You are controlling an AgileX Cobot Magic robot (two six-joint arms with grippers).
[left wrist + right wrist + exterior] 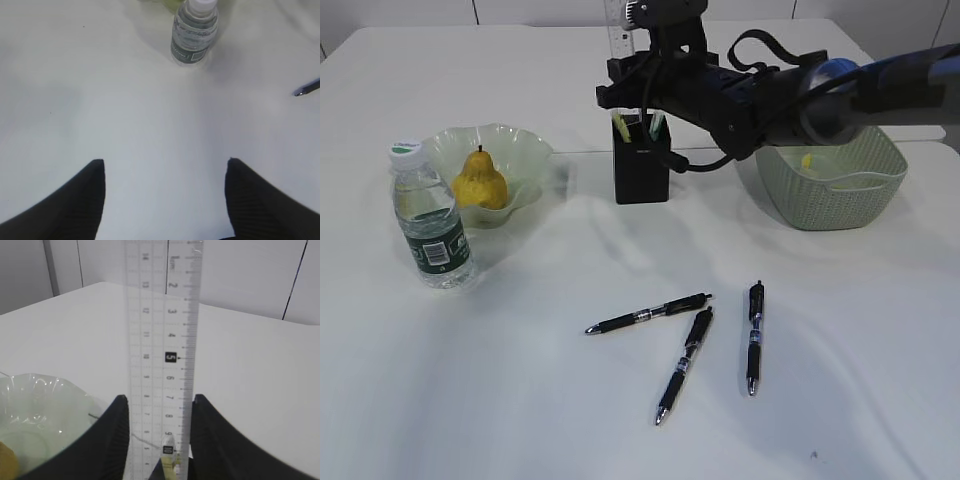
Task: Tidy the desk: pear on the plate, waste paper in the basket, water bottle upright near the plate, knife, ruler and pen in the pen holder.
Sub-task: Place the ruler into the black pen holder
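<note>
Two grippers are at work over a white counter [520, 400]. The right gripper [159, 412], at the end of a black arm reaching in from the right side, sits above a black pen holder [641, 172] and is clamped on a clear plastic ruler [162, 340], its two dark fingers [112, 440] pressing the ruler's long edges. The ruler stands upright with its lower end down in the pen holder; its top is cut off at the upper edge of both the exterior and right wrist views, and its printed marks are clear in the right wrist view. Something yellow-green also pokes out of the holder, too small to identify. The left gripper [165, 195] hangs with its fingers spread wide over bare counter, holding nothing and touching nothing; only its two dark fingertips [85, 195] show, and the arm itself is out of the exterior view. A yellow pear [480, 182] rests in a pale green ruffled plate [525, 150] at the left. A water bottle [430, 220] stands upright just in front of the plate, close beside it. Three black pens [700, 340] lie loose on the counter toward the front, well apart from the holder. A green basket [840, 195] sits at the right, partly hidden by the arm, with a small yellowish scrap inside that is hard to make out.
</note>
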